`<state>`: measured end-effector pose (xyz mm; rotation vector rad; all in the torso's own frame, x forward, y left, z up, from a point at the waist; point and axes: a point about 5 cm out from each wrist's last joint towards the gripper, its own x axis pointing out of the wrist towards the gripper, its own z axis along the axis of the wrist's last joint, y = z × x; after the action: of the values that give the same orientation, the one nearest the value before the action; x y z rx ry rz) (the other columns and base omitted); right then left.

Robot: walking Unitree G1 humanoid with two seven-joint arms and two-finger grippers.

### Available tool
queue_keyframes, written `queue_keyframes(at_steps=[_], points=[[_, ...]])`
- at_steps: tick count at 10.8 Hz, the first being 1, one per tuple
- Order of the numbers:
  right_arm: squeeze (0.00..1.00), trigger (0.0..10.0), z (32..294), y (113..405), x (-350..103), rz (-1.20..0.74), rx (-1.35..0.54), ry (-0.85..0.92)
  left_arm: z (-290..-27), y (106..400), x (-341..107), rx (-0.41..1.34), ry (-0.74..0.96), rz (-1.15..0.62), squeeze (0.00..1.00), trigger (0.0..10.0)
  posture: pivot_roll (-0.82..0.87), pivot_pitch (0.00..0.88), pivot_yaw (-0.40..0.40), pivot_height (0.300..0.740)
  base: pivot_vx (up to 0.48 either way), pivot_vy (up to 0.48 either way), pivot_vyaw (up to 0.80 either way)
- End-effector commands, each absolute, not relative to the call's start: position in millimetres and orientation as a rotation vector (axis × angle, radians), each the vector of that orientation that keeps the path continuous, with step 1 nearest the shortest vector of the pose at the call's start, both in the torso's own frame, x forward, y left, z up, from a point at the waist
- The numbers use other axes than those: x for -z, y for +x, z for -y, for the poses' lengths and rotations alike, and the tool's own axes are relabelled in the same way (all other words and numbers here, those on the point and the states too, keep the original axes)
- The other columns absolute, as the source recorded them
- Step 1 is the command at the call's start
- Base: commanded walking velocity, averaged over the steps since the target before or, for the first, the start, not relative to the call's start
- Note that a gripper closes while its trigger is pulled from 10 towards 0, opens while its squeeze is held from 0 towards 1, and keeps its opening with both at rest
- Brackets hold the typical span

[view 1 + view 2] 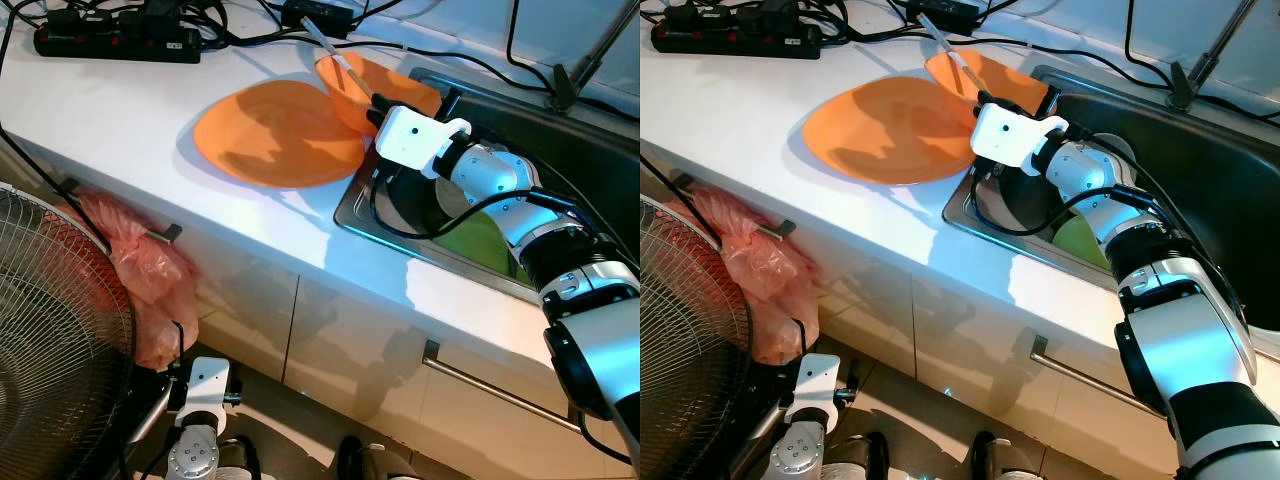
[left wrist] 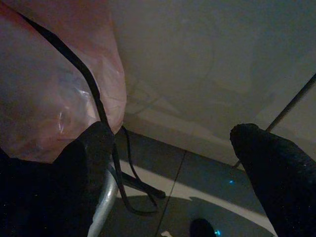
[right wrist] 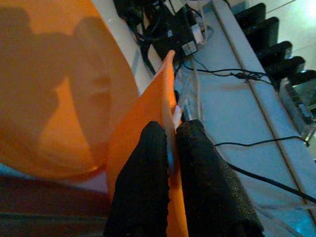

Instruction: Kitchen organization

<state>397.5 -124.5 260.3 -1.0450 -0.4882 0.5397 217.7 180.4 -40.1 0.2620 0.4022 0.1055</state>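
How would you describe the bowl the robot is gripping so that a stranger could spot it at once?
Find the steel sink in the white counter. At its far corner the right gripper pinches an orange bowl by its rim. Unlike the flat orange plate beside it, the bowl is deep and tilted.

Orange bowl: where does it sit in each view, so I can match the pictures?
Left eye view: orange bowl at top centre, tilted beside the orange plate, right pincer at its rim.
Right eye view: bowl at top centre, by the sink corner.
Left wrist view: not in it.
Right wrist view: bowl rim runs up the middle, clamped between the fingers.
Shared landmark: the orange plate.
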Motion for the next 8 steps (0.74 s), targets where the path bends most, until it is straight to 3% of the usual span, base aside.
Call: queue_keyframes(at_steps=[1,8], points=[[0.00,10.0,124,396,-275,0.553,-0.520,-1.060,-179,214,44,-0.109,0.267,-0.427,0.00,10.0,0.04,0.166,-0.109,0.740,0.000,0.000,0.00],[0.00,10.0,99,382,-277,0.700,-0.588,-1.029,-183,215,42,-0.117,0.282,-0.418,0.00,10.0,0.05,0.172,-0.107,0.740,0.000,0.000,0.00]])
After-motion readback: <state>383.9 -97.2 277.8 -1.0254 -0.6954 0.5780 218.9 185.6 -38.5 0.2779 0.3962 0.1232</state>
